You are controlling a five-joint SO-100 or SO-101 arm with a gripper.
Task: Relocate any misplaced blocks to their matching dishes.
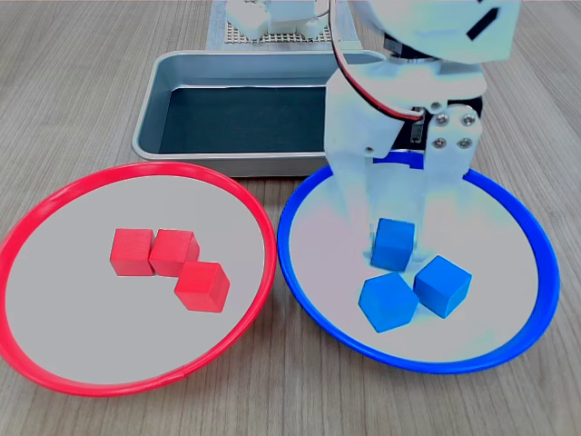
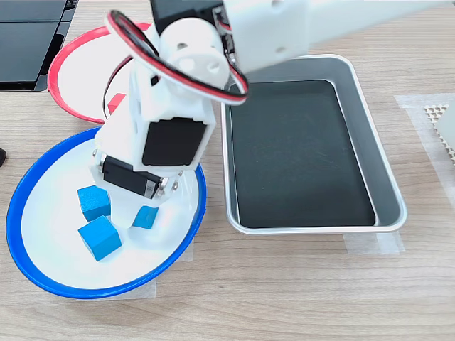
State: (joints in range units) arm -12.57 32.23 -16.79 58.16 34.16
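Three red cubes (image 1: 168, 263) sit clustered in the red-rimmed dish (image 1: 54, 195) at the first exterior view's left, three blue cubes (image 1: 413, 277) in the blue-rimmed dish (image 1: 536, 245) at its right, behind both the grey tray (image 1: 150, 127). The gripper (image 1: 392, 238) is down in the blue dish, its jaws around the rearmost blue cube; whether they clamp it I cannot tell. Small, rigid and probably light, smooth-faced: best pinched across two opposite flat faces, not the corners
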